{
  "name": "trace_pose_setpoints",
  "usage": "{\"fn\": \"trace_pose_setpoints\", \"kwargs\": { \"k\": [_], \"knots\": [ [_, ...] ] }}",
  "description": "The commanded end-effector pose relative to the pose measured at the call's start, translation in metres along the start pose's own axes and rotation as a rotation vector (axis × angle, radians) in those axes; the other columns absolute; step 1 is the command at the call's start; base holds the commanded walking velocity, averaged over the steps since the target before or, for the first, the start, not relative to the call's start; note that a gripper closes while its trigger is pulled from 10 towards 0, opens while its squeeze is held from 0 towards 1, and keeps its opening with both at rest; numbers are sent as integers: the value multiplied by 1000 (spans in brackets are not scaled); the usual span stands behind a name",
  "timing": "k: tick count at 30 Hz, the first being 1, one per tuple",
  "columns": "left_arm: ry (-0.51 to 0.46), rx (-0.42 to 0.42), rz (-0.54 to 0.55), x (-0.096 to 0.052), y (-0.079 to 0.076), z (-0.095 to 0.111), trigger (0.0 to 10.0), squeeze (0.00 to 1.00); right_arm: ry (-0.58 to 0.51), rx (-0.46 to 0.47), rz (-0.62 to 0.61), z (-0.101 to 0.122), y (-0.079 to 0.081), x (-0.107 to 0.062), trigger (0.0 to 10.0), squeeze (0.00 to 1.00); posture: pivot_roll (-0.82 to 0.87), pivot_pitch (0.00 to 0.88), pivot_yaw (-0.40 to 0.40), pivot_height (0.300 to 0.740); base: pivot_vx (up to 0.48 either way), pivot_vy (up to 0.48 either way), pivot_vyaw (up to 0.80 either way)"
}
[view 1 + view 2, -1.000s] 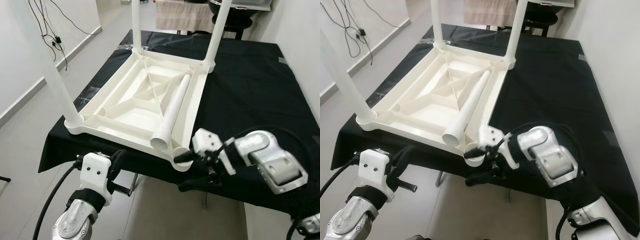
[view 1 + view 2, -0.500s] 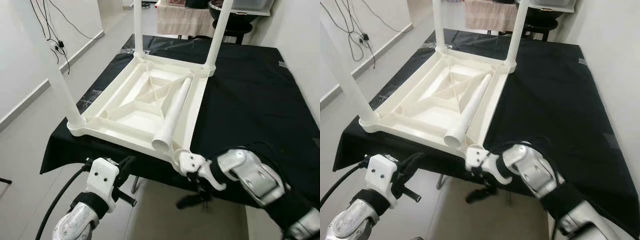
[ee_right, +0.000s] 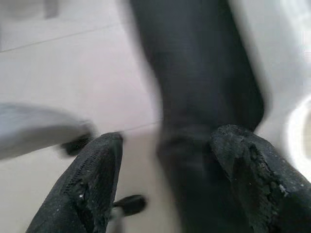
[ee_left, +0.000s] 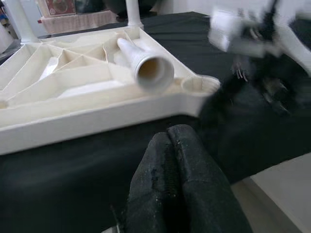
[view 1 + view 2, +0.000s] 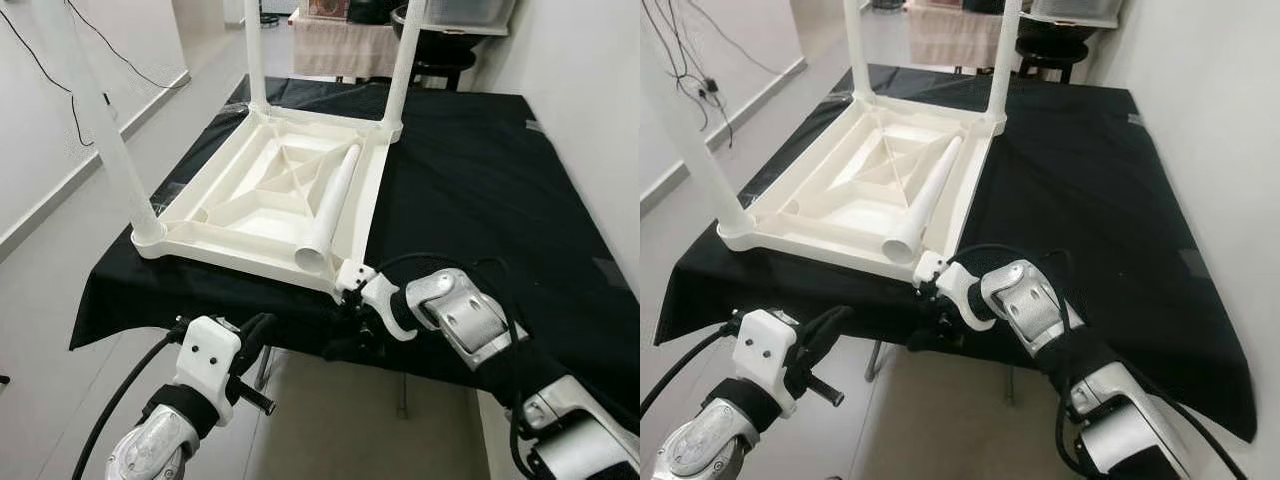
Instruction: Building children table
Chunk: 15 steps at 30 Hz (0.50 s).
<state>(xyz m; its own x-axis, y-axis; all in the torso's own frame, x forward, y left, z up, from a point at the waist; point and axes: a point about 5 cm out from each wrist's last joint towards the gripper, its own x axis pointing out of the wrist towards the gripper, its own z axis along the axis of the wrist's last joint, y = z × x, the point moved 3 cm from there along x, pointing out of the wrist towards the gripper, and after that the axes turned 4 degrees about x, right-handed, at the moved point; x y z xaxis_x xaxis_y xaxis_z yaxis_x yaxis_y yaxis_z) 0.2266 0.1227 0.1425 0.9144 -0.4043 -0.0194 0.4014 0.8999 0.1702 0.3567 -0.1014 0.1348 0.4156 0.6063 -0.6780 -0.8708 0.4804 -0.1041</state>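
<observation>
A white children's table (image 5: 250, 215) lies upside down on a worktable covered in black cloth. Three of its legs stand upright: near left (image 5: 105, 140), far left (image 5: 253, 60) and far right (image 5: 403, 70). A loose leg (image 5: 335, 200) lies inside the underside, its open end by the bare near-right corner socket (image 5: 349, 277). My right gripper (image 5: 350, 338) hangs open just below that corner, against the draped cloth; in the right wrist view its fingers (image 3: 92, 179) are spread wide. My left gripper (image 5: 255, 332) is low at the front left, with its fingers (image 4: 170, 150) pressed together.
The black cloth (image 5: 490, 170) stretches wide to the right of the white table, up to a white wall. Bare floor (image 5: 320, 420) lies under the worktable's front edge. Cables (image 5: 80, 100) hang on the left wall. A cloth-draped stand (image 5: 340, 45) and dark seat stand behind.
The camera has shifted. My right arm swung left, and its gripper dipped below the worktable edge, then rose under the near-right corner. The left arm has hardly moved.
</observation>
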Motion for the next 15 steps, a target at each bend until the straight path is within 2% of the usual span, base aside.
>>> {"fn": "trace_pose_setpoints", "kwargs": {
  "k": [1,3,6,9,15],
  "knots": [
    [10,8,-9,-1,-1,-2,10000,0,-75,-12,-111,21,-18,-12,10000,0,11,108,-26,740,0,0,0],
    [10,9,-9,-1,-1,-2,10000,0,-102,6,-118,26,-20,-13,10000,0,9,108,-26,740,0,0,0],
    [10,8,-13,-1,-2,-2,10000,0,-185,40,-44,39,-16,-16,10000,0,9,108,-25,740,0,0,0],
    [10,8,-14,-1,-2,-3,10000,0,-202,53,-22,42,-14,-16,10000,0,8,109,-25,740,0,0,0],
    [11,9,-13,-1,-2,-3,10000,0,-185,24,-49,40,-14,-10,10000,0,11,108,-27,740,0,0,0]
  ]
}}
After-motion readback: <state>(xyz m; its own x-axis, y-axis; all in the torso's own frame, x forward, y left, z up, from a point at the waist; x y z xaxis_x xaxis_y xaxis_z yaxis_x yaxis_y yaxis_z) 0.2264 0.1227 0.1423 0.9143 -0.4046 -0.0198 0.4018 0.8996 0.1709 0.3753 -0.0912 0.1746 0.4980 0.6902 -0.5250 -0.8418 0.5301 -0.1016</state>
